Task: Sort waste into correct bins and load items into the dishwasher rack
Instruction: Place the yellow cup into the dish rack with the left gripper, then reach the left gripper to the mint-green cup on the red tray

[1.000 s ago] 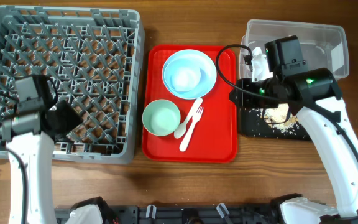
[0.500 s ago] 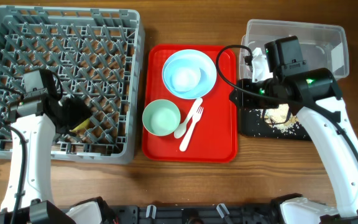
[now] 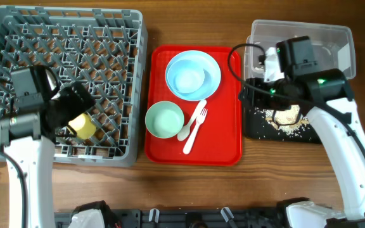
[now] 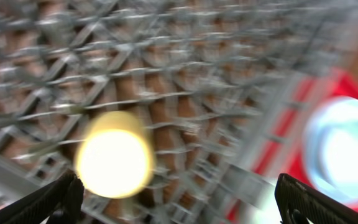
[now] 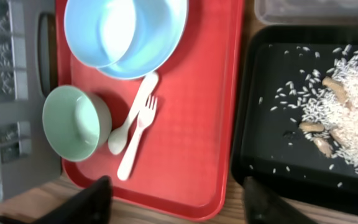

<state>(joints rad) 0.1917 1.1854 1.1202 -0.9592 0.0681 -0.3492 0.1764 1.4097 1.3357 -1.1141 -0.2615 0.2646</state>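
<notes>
Small yellow cup among the grey rack's pegs

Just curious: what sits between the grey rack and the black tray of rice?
The red tray, holding a light blue bowl, a pale green bowl, a white spoon and a fork. The overhead view shows it.

From overhead we look straight down on the whole table. Our left wrist camera hangs close over the dishwasher rack, blurred, facing toward the red tray. Our right wrist camera looks down, nearer than overhead, on the red tray and the black tray. All three views share the red tray.
</notes>
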